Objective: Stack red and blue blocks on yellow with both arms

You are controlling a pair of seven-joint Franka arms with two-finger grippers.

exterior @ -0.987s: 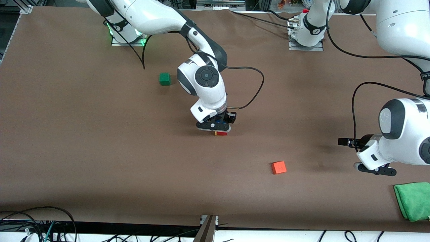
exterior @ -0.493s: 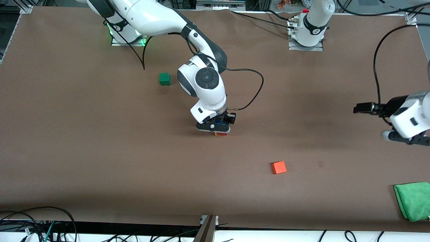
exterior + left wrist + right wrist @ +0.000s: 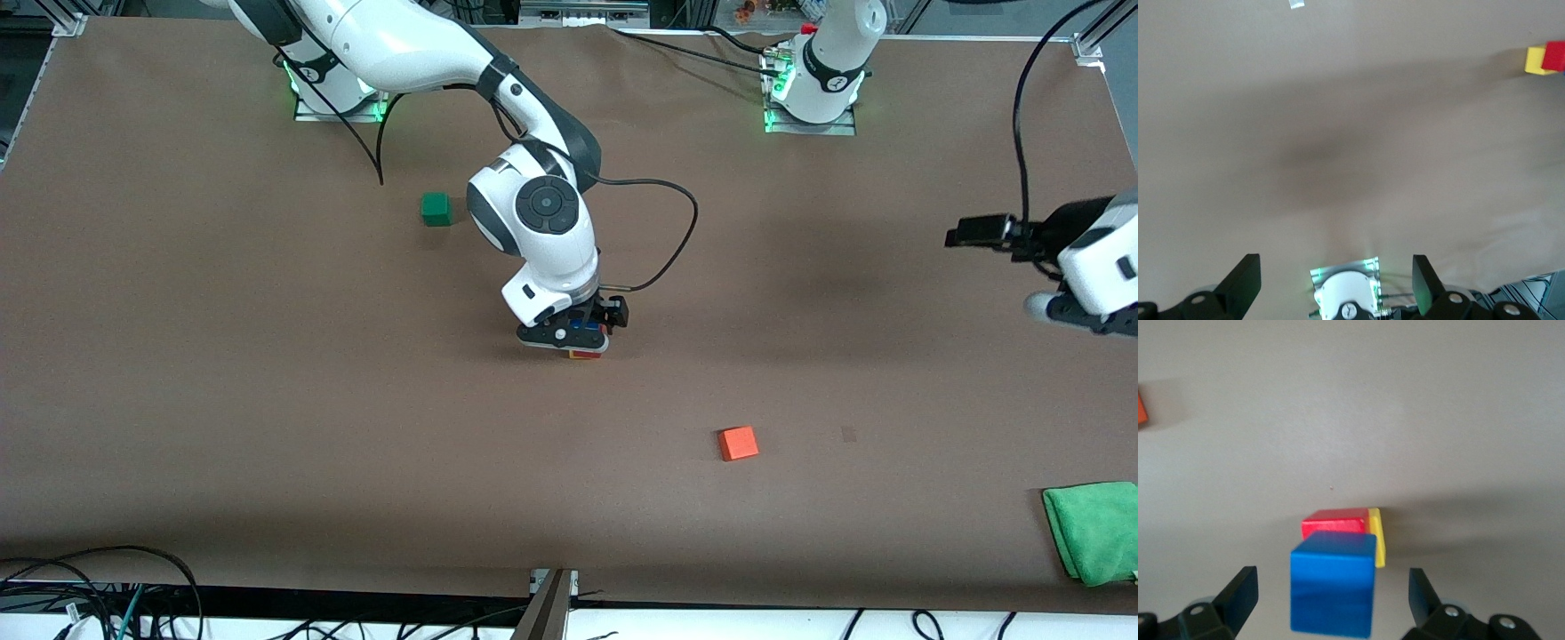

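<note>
Right gripper (image 3: 1331, 603) found directly over the stack near the middle of the tabletop, fingers spread wide and clear of the blue block (image 3: 1333, 581). Blue block seated on the red block (image 3: 1335, 523), red on the yellow block (image 3: 1377, 537), the tiers slightly offset. Left gripper (image 3: 1337, 287) noted rising and drawing back with fingers apart, over the tabletop's edge at the left arm's end. Judged light, rigid, matte cubes, not slippery; best taken across two opposite flat faces. Stack judged easily toppled by a side knock.
</note>
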